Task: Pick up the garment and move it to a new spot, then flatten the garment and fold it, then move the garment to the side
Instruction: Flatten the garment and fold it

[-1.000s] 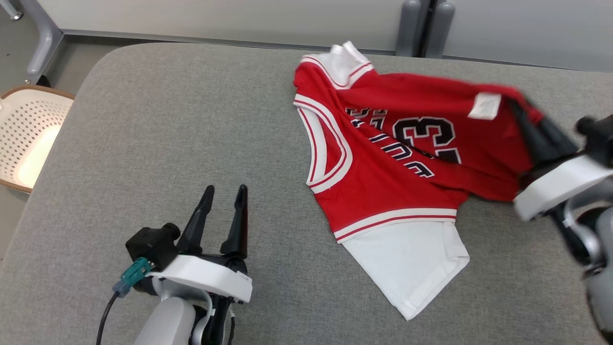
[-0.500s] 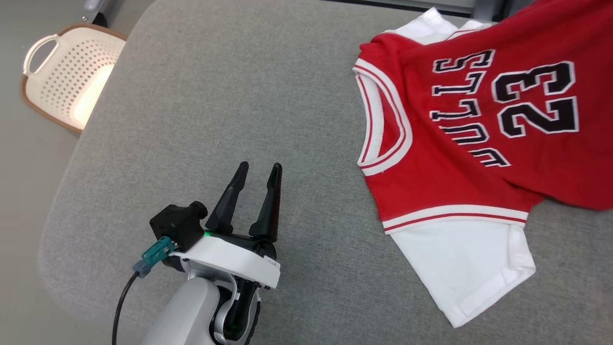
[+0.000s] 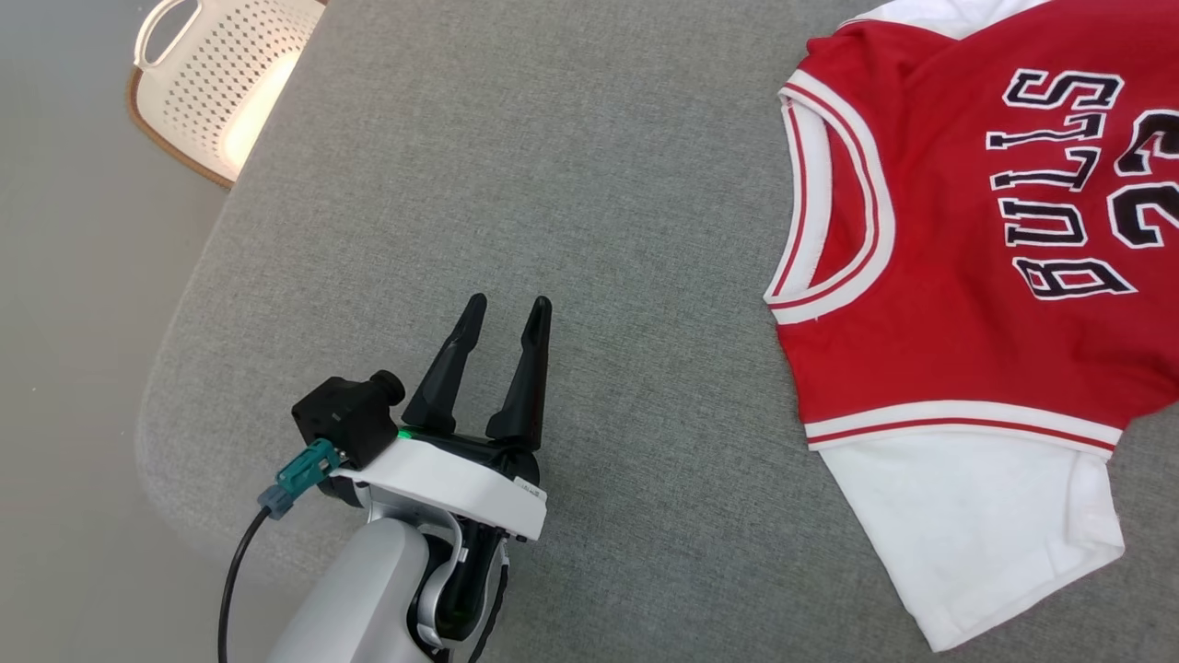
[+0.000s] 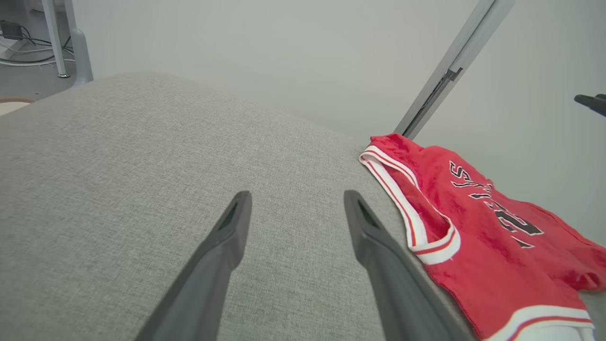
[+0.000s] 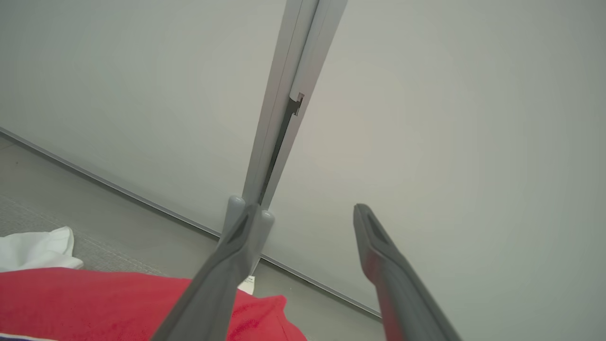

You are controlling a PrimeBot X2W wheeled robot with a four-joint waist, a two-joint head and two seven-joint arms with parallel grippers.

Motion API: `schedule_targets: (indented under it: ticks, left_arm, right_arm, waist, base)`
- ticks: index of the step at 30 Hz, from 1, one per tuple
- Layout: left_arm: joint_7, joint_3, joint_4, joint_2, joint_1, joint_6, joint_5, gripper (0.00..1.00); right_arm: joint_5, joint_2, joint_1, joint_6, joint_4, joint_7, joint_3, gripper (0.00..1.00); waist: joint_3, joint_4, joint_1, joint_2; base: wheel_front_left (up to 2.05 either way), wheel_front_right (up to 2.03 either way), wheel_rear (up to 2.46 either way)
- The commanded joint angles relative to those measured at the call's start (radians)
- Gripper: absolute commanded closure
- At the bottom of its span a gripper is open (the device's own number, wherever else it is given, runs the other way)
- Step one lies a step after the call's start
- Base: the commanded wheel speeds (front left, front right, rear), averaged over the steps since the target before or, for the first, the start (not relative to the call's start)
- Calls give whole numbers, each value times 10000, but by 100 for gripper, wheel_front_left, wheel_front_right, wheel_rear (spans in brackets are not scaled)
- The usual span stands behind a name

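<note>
Head view: garment point(image 3: 967, 304) lies on the tabletop's point(image 3: 553, 184) right side; left gripper point(image 3: 509, 301) and right gripper point(image 5: 304, 208) are spread, empty. Flattening likely next, needing grips at its edges.

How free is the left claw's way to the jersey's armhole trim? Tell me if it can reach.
Probably yes. The left claw, open and empty, hovers over the cushion with only bare gray fabric between it and the armhole trim of the jersey.

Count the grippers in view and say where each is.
2. The left gripper is open over the grey table, left of the jersey. The right gripper is open above the jersey's edge, pointing toward the wall.
</note>
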Motion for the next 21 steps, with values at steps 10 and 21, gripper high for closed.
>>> schedule_targets:
  ticks: [10, 21]
  left_arm:
    - [4, 588, 186, 36, -27, -39, 640, 0]
    - [4, 1086, 535, 36, 500, -222, 1030, 0]
  right_arm:
    - [427, 1477, 1154, -3, 1036, -2497, -818, 0]
    - [1520, 3365, 4527, -5, 256, -4897, -1455, 0]
  waist:
    - [-883, -1414, 0, 0]
    - [-2124, -3078, 0, 0]
  base:
    - [0, 0, 0]
    - [0, 0, 0]
